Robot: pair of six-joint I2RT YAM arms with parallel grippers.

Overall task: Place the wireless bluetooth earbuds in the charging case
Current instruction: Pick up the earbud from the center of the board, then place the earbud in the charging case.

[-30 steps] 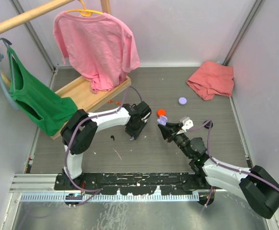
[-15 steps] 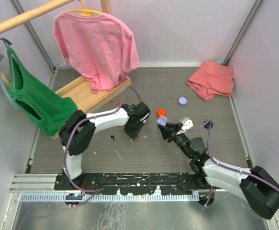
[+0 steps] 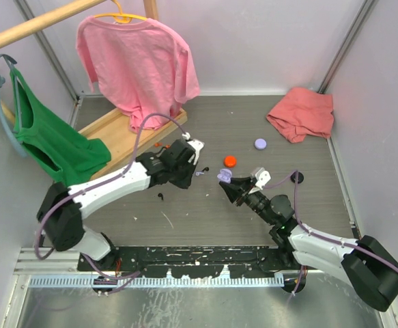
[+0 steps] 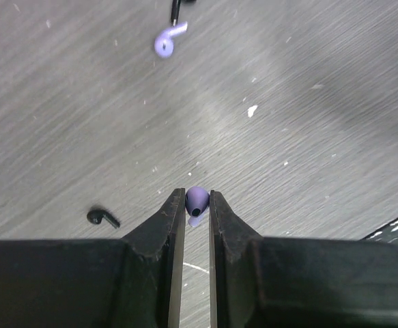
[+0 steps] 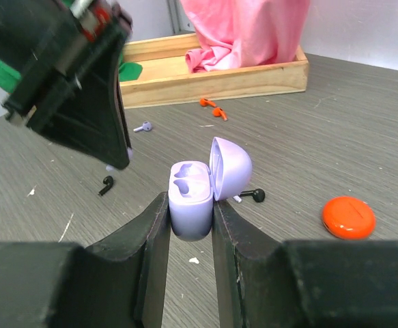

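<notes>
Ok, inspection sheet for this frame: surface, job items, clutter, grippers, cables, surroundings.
Surface: grey tabletop, scuffed, white specks.
Job's things: lilac charging case open, wells look empty; held lilac earbud; loose lilac earbud on the table.
Clutter: orange case, black earbuds, orange earbuds.
Grippers: left gripper shut on held lilac earbud; right gripper shut on lilac charging case.
Cables: lilac cable looped above left arm.
Surroundings: pink shirt, wooden tray.

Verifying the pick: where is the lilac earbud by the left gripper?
Left wrist view: the small lilac plastic earbud is pinched at the left gripper's fingertips, low centre frame.
</notes>
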